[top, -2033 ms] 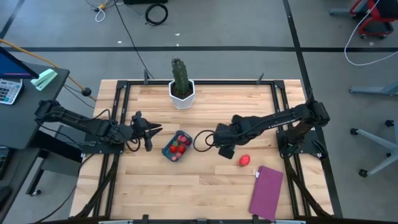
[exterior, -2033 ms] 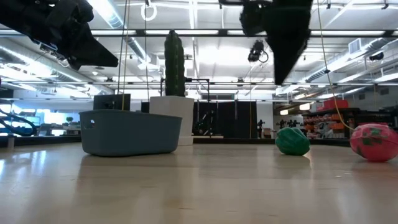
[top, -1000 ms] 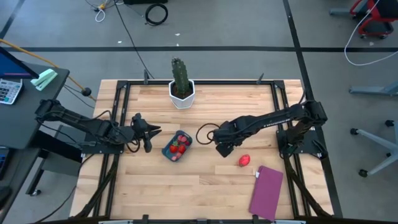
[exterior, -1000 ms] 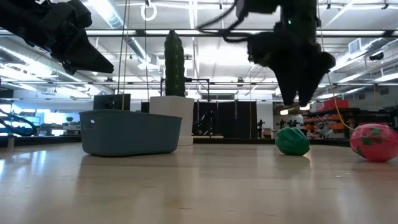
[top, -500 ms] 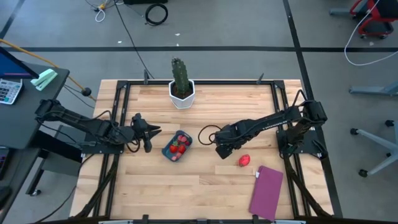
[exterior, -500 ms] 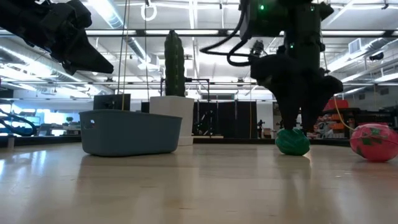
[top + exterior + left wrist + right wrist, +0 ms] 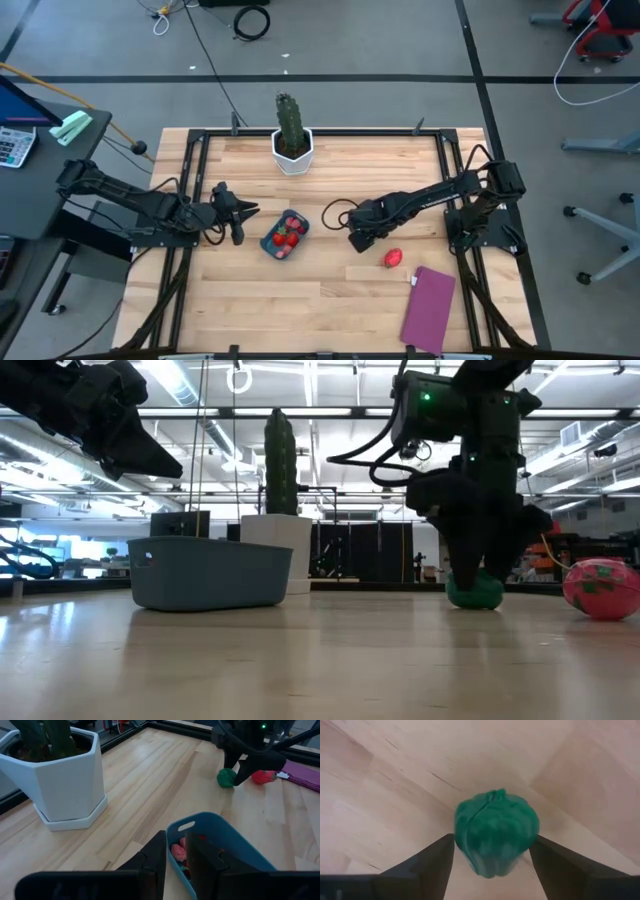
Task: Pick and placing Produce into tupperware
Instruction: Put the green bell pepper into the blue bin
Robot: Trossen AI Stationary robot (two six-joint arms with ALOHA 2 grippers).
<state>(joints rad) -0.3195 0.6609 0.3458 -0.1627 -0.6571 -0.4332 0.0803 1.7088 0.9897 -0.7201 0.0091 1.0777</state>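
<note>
Right of centre in the overhead shot, the right gripper (image 7: 357,241) is down at the table with its fingers spread wide on either side of the green pepper (image 7: 496,834) — the wrist view has one finger each side of it with a bit of a gap, so not clamped on it. From table height the same gripper (image 7: 472,582) hangs straight down over the green piece (image 7: 476,591), which sits on the wood.

Just past it, lower right of the overhead frame, a red strawberry-looking piece (image 7: 393,258) lies on the table on its own, and further toward the lower right corner sits a flat purple rectangle (image 7: 428,308).

Over on the left side, the left gripper (image 7: 243,217) hovers above the table just beside the teal tupperware (image 7: 268,243), fingers close together with only a narrow slot between them and nothing held. In the low view it's up in the upper left of the frame (image 7: 165,458), well off the surface.

That tupperware (image 7: 234,851) sits around the middle of the table, a bit left of centre, and already has a few red and pink produce pieces (image 7: 286,234) in it — its wrist camera looks at them (image 7: 178,852) on a slant, partly hidden by the fingers.

At the top middle of the table a green cactus (image 7: 289,119) stands upright in a white hexagonal pot (image 7: 62,787), well apart from both grippers. Beyond the table's upper left, a calculator (image 7: 15,145) rests on a side desk.
</note>
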